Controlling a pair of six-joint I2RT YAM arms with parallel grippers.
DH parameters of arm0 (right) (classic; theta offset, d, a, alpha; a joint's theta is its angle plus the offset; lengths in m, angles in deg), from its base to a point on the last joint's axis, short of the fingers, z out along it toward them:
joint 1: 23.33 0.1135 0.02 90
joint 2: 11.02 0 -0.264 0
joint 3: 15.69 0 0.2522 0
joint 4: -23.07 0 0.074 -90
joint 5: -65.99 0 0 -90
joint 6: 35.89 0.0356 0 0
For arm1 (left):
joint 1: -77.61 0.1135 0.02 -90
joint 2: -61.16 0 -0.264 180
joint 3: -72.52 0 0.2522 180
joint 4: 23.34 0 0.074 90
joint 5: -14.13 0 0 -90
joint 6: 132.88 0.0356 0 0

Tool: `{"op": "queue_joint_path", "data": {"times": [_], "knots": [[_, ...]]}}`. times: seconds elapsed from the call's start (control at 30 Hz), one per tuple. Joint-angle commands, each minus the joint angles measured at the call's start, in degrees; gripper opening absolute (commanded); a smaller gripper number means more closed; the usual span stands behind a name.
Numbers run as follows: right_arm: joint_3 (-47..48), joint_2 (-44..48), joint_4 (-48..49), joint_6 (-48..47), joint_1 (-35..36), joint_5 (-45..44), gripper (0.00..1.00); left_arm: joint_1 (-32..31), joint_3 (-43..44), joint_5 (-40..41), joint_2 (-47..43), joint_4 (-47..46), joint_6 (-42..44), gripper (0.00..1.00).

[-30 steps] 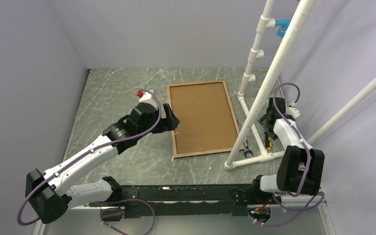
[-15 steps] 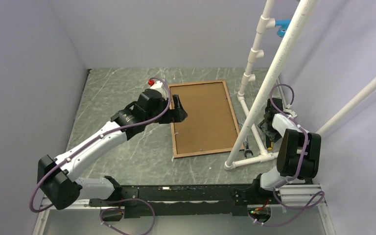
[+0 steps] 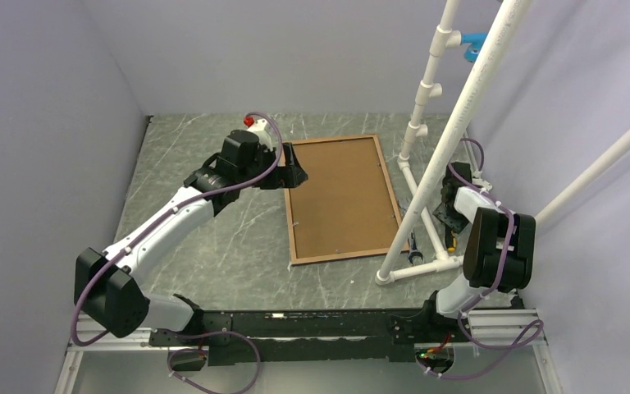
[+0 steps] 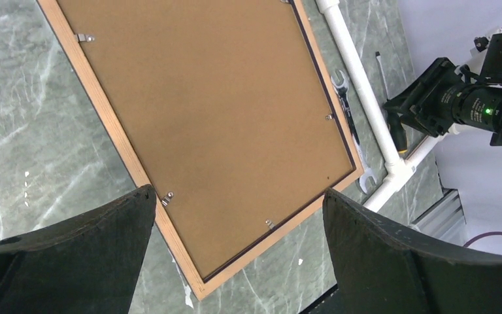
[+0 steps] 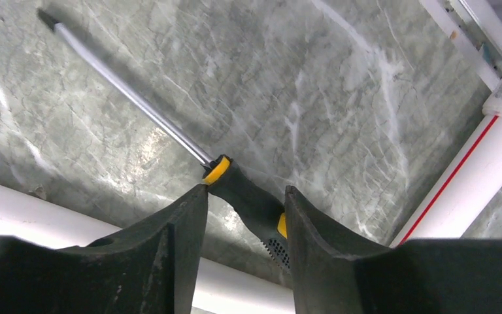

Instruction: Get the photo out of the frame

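The frame lies face down mid-table, its light brown rim up. It also shows in the left wrist view. The brown panel inside it is the photo's back, also visible in the left wrist view; its printed side is hidden. Small metal clips sit along the inner edge. My left gripper is open and empty, hovering over the frame's far left part. My right gripper is open, its fingers straddling a black-and-yellow screwdriver that lies on the table.
A white PVC pipe stand rises at the right of the frame, its base pipes lying on the table between frame and right arm. A wrench lies beside the frame's right edge. Grey walls enclose the marbled table.
My left gripper moved toward the far side, from the frame's left edge to over its far left part. My right gripper drew back and lowered onto the screwdriver.
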Motion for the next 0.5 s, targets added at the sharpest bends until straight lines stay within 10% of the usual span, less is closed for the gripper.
{"op": "queue_joint_path", "data": {"times": [0.0,0.47], "knots": [[2.76,-1.73,1.79,-2.96,-0.20,-1.63,0.45,1.41,-0.03,-5.74,0.42,-2.96,6.09,0.99],[4.19,-5.43,0.40,-5.41,-0.13,-0.62,0.24,1.57,-1.22,-0.58,-2.07,-0.66,11.14,0.99]]}}
